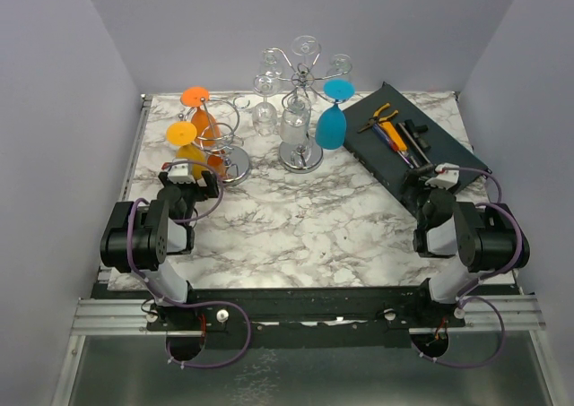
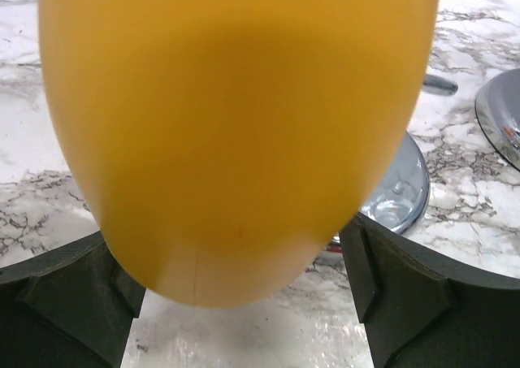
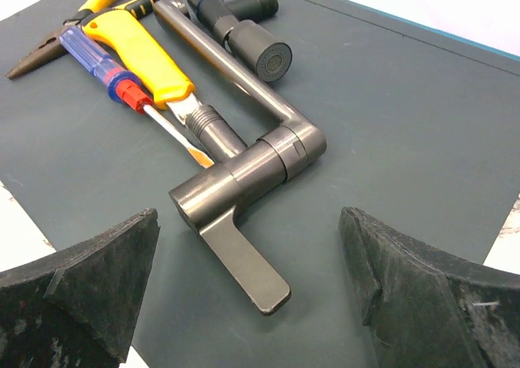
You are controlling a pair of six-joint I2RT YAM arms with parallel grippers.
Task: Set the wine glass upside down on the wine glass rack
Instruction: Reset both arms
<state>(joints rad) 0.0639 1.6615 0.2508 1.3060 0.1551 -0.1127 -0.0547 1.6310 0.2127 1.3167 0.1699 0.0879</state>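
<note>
A yellow wine glass (image 1: 186, 148) hangs upside down, foot up, at the left chrome rack (image 1: 231, 159), beside an orange glass (image 1: 203, 119). In the left wrist view the yellow bowl (image 2: 236, 124) fills the frame, rim down just above the marble. My left gripper (image 1: 192, 178) is open, with its jaws on either side of the bowl's rim (image 2: 227, 234); I cannot tell if they touch it. The centre rack (image 1: 300, 101) carries clear glasses and a blue glass (image 1: 331, 124). My right gripper (image 1: 436, 182) is open and empty above a dark tray (image 3: 249, 218).
The dark tray (image 1: 448, 151) at the right holds pliers, a screwdriver (image 3: 122, 75), a yellow-handled tool and a grey metal handle (image 3: 244, 181). The left rack's chrome base (image 2: 398, 193) lies to the right of the yellow glass. Grey walls enclose the marble table (image 1: 296, 227).
</note>
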